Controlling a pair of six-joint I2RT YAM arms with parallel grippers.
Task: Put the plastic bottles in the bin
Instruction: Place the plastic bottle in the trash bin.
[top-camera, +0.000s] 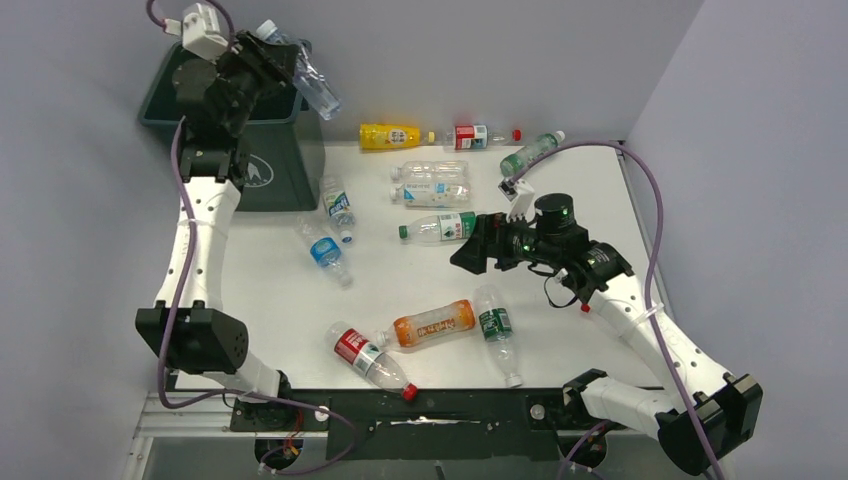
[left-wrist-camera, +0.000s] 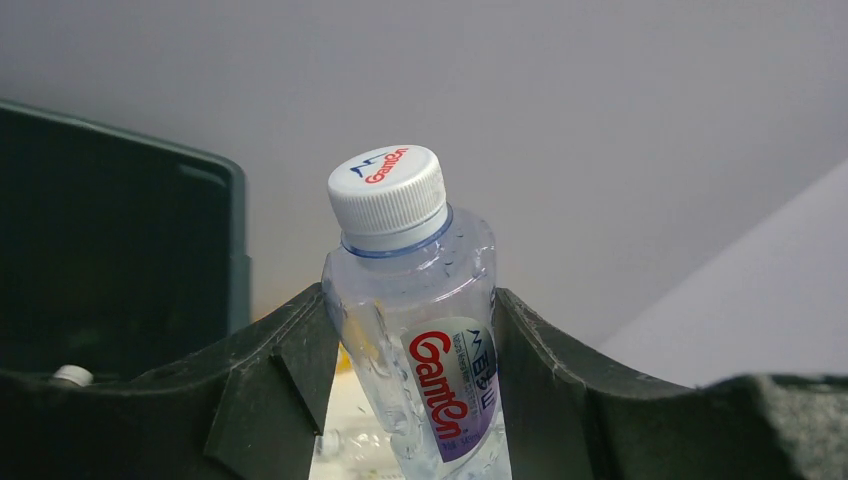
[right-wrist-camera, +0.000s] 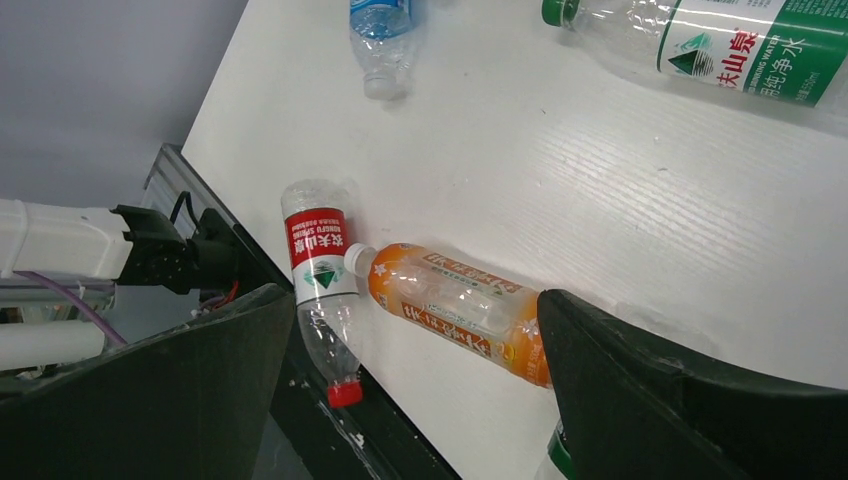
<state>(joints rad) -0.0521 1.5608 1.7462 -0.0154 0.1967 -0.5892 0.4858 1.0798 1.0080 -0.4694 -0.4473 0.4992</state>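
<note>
My left gripper (top-camera: 275, 65) is raised over the dark green bin (top-camera: 262, 160) at the far left and is shut on a clear bottle (top-camera: 312, 82) with a white cap. In the left wrist view that bottle (left-wrist-camera: 420, 330) stands between my fingers, and the bin's rim (left-wrist-camera: 225, 200) is at left. My right gripper (top-camera: 468, 255) is open and empty above mid-table, close to a green-labelled bottle (top-camera: 440, 228). In the right wrist view an orange bottle (right-wrist-camera: 455, 305) and a red-labelled bottle (right-wrist-camera: 320, 270) lie between the open jaws, below them.
Other bottles lie scattered on the white table: a yellow one (top-camera: 390, 136), a red-labelled one (top-camera: 478, 136) and a green one (top-camera: 530, 152) at the back, two clear ones (top-camera: 430, 182), two blue-labelled ones (top-camera: 330, 240) near the bin, a green-labelled one (top-camera: 497, 330) in front. Grey walls enclose three sides.
</note>
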